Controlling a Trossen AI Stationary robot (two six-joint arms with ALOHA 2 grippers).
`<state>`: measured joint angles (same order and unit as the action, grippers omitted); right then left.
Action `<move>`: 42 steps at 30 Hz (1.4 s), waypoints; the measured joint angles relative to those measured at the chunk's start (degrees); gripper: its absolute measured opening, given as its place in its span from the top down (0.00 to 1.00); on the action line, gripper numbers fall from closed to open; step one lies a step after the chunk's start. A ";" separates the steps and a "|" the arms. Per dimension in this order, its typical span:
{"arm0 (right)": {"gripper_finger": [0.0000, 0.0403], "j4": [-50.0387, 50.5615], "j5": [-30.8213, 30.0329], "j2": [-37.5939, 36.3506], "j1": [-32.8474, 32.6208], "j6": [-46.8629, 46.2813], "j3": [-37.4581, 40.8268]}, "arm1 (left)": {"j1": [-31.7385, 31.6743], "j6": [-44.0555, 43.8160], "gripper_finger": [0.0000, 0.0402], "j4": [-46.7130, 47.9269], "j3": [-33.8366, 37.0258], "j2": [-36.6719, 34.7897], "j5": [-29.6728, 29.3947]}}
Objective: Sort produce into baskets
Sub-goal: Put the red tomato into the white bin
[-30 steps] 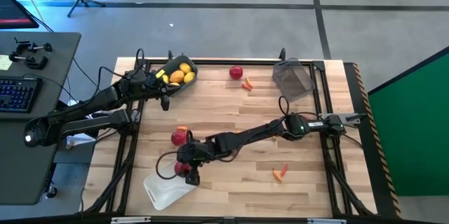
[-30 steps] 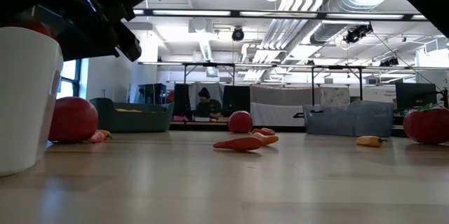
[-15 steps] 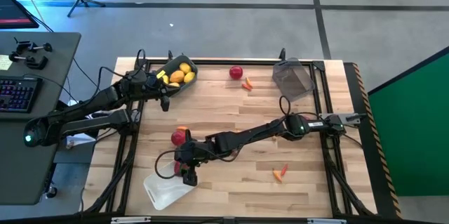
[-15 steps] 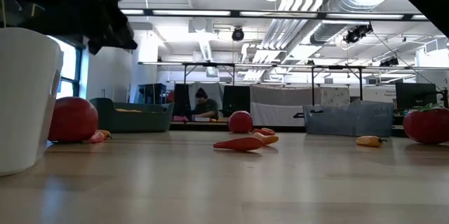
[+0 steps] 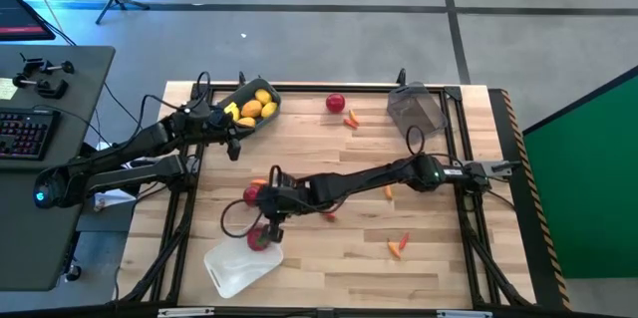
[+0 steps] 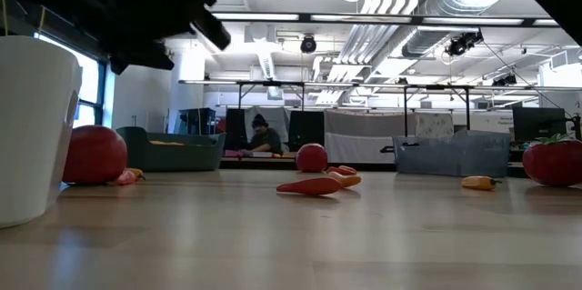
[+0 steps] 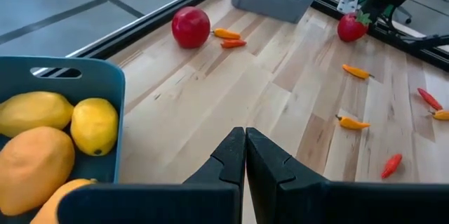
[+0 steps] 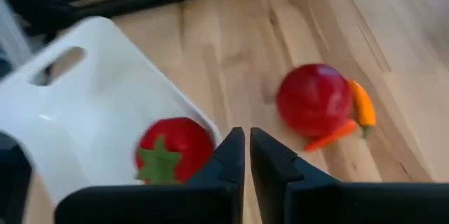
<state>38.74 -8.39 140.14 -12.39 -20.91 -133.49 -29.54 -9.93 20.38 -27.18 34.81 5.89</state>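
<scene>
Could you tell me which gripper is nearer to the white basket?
The right gripper, hovering just above the white basket; the left gripper waits farther off beside the blue-grey basket.

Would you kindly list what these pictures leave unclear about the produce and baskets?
- White basket: in the low view it is cut by the picture's edge, its inside unseen.
- Red fruit at the basket's rim: blurred in the right wrist view; fully inside or not, unclear.
- Dark grey basket: contents too small in the high view.
- Blue-grey basket: cut off in the left wrist view.
</scene>
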 joint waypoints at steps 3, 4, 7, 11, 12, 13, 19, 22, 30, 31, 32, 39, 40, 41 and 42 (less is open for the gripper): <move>0.98 -0.68 -0.22 0.00 1.34 0.06 2.96 | -0.11 -0.53 1.00 -0.03 0.00 0.02 1.34; 0.99 -2.10 -0.24 0.00 1.85 -0.05 4.49 | -0.11 -0.94 1.00 -0.03 0.00 0.02 1.86; 0.99 -7.84 -0.16 0.02 3.58 -1.35 8.52 | -0.11 -1.96 1.00 -0.04 0.00 0.04 2.80; 1.00 -18.40 0.46 -0.07 5.77 -3.72 14.29 | -0.11 -2.05 1.00 -0.04 0.00 0.04 2.83; 1.00 -20.27 0.47 -0.05 6.27 -4.29 15.61 | -0.11 -2.41 1.00 -0.04 0.00 0.04 2.92; 1.00 -22.24 0.45 0.00 6.80 -4.76 16.90 | -0.11 -2.45 1.00 -0.04 0.00 0.04 3.02; 1.00 -34.04 -2.15 -2.54 9.59 -8.24 25.58 | -0.11 -2.50 1.00 -0.06 0.00 0.04 3.40; 1.00 -39.24 -2.67 -4.39 10.75 -9.76 30.15 | -0.11 -1.97 1.00 -0.04 0.00 0.04 5.51; 1.00 -54.77 -3.48 -10.66 13.07 -12.30 45.67 | -0.11 -1.91 1.00 -0.06 0.00 0.04 5.78; 1.00 -56.72 -3.47 -11.51 13.39 -12.28 47.92 | -0.11 -1.60 1.00 -0.12 0.00 0.04 5.64; 1.00 -58.26 -3.38 -12.31 13.68 -12.28 50.32 | -0.11 -1.49 1.00 -0.15 0.00 0.04 5.49; 1.00 -68.30 -2.31 -22.21 15.04 -12.71 66.80 | -0.11 -1.80 1.00 -0.06 0.00 0.04 2.46; 1.00 -68.04 -2.33 -24.15 15.17 -12.72 69.42 | -0.11 -1.97 1.00 -0.04 0.00 0.01 2.36; 1.00 -67.87 -2.35 -26.19 15.40 -12.74 71.84 | -0.11 -2.50 1.00 -0.03 0.00 0.00 2.09; 1.00 -67.72 -2.38 -28.53 15.54 -12.74 74.48 | -0.11 -2.72 1.00 -0.14 0.00 -0.02 1.67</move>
<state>-28.98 -10.77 111.60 3.15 -33.65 -59.01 -29.65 -12.65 20.24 -27.18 34.79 7.56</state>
